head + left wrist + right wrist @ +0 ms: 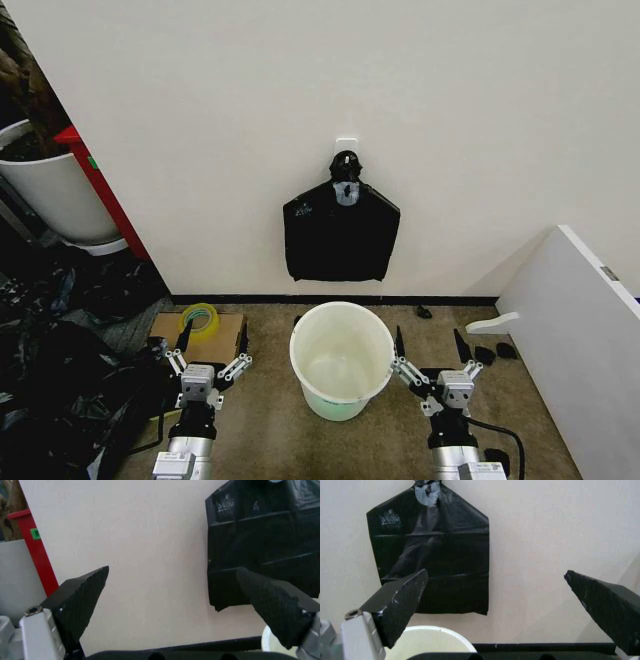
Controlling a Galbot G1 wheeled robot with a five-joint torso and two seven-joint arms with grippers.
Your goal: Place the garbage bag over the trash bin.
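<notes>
The trash bin (340,400), a small round white bucket, stands open on the carpet near the wall, between my two arms. My left gripper (214,340) hovers low to the bin's left, open and holding nothing. My right gripper (428,345) sits just right of the bin, also open and holding nothing. Both point toward the wall. The bin's rim (435,637) shows in the right wrist view under the open right gripper (495,572). The left gripper (172,570) faces the wall. The garbage bag hangs on the wall.
A flat black garbage bag hangs on a wall hook above the bin. A heap of black plastic (50,380) and a large white tub (55,195) are at the left. A tape roll (198,319) lies on cardboard. A white panel (580,340) stands at the right.
</notes>
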